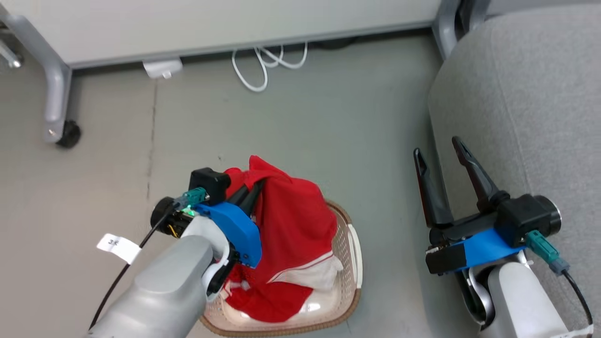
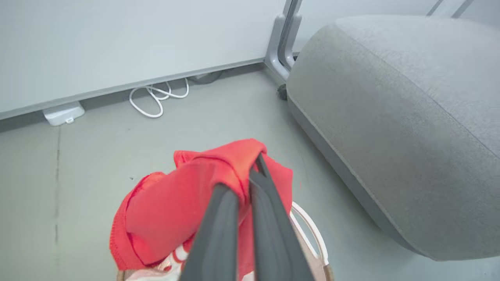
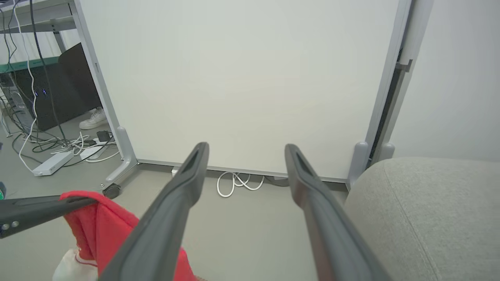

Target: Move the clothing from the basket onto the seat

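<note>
1. The left gripper (image 1: 257, 185) is pinched tight on a fold of the red clothing (image 1: 296, 220).
2. The garment drapes from the fingertips down into the cream basket (image 1: 351, 244), white trim lowest.
3. The right gripper (image 1: 437, 148) stands spread and empty at the edge of the grey seat (image 1: 530, 94), to the right of the basket.

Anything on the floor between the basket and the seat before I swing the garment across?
Bare floor between basket and seat, as the left wrist view shows. In the head view the open right hand hangs over that gap.
</note>
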`<state>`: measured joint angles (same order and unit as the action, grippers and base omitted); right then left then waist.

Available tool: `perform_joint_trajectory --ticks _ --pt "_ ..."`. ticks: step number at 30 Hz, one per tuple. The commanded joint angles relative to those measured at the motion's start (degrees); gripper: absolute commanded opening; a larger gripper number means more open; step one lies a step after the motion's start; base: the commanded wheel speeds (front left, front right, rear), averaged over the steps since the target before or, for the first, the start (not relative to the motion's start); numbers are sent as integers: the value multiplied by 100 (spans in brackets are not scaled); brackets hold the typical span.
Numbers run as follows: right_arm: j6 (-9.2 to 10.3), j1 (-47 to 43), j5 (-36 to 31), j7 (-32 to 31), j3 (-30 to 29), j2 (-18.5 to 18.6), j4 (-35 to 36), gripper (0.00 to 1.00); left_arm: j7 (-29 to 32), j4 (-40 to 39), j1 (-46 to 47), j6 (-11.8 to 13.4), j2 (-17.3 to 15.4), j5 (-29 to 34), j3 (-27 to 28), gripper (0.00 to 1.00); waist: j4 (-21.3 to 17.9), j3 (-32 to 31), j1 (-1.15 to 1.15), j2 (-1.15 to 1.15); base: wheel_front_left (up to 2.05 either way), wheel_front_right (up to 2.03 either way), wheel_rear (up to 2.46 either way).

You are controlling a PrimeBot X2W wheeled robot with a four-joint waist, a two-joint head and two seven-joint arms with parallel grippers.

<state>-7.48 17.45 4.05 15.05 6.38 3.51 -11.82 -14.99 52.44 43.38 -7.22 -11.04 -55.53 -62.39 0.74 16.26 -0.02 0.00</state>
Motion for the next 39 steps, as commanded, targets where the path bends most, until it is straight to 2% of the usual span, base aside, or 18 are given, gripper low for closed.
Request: perform_joint_trajectory --ticks 1,9,16,29,39 --pt "-3 -106 23 20 -13 -17 -20 100 -27 -65 -41 -39 -43 78 93 0 56 -298 2 0 0 0 0" --pt "-3 -481 48 19 -65 -48 -94 100 -28 -748 -166 -39 -165 980 929 0 157 -890 2 0 0 0 0" --pt "-3 -776 51 20 -91 -62 -135 100 -28 -1316 -82 -39 -215 1544 1283 0 208 -1335 2 0 0 0 0" --pt "-3 -1117 165 20 -129 -66 -107 100 -28 -2132 182 -21 -346 1949 1299 0 277 -1716 2 0 0 0 0" --pt "-3 -1129 211 20 -130 -66 -36 100 -28 -2285 143 -21 -353 2026 1267 0 337 -1730 2 0 0 0 0"
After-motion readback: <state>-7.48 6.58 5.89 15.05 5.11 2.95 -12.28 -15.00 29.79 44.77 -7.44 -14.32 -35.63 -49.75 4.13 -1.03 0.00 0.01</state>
